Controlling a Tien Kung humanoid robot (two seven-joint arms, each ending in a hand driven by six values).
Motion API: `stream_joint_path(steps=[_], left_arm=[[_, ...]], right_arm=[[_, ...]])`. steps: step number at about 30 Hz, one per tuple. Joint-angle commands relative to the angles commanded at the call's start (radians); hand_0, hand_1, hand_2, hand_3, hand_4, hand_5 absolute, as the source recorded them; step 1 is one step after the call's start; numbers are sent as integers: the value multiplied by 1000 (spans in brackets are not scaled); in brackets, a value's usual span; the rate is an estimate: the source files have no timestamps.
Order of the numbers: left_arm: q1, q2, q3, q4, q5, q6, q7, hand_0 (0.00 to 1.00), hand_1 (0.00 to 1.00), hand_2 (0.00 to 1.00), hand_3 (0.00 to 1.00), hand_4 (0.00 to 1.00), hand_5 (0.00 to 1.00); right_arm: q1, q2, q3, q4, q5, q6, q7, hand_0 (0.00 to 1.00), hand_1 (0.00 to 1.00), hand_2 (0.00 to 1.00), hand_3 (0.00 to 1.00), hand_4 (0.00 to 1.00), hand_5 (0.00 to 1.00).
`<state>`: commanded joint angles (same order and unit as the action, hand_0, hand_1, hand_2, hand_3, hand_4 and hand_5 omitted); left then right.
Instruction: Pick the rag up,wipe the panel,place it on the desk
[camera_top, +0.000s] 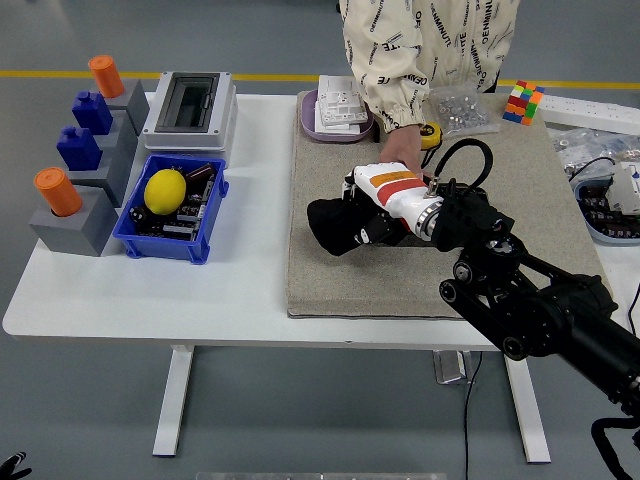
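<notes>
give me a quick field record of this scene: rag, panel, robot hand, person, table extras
rag: black, bunched under the right robot hand on the grey mat
panel: mostly hidden under hand and rag
left robot hand: only fingertips in view, bottom-left corner
person: far side, hand resting at the panel's far edge
table extras: blue bin with lemon, colour cube

A robotics lab: grey floor with a yellow line (150, 76), white table (240, 290) holding test props like a Rubik's cube (522, 102).
</notes>
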<state>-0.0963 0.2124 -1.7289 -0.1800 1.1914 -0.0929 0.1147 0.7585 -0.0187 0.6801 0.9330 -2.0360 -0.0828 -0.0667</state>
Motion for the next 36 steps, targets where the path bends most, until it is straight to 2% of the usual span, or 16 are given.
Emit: stream_joint_path(steps=[5,15,36], left_arm=[[-1,0,-3,0,1,0,-1,726,716,766,627,694,583],[1,-2,-7,0,1,0,-1,726,716,767,627,694,583],[7,-7,-18,0,6,-1,-2,725,716,766,627,695,584]], right_arm=[[3,-2,-13,-3,3,1,0,287,383,431,425,998,67],[-6,-31,41,-22,-8,1,1,287,384,431,425,998,67],[-71,-156,188,-37,-45,3,2,286,384,431,426,998,68]])
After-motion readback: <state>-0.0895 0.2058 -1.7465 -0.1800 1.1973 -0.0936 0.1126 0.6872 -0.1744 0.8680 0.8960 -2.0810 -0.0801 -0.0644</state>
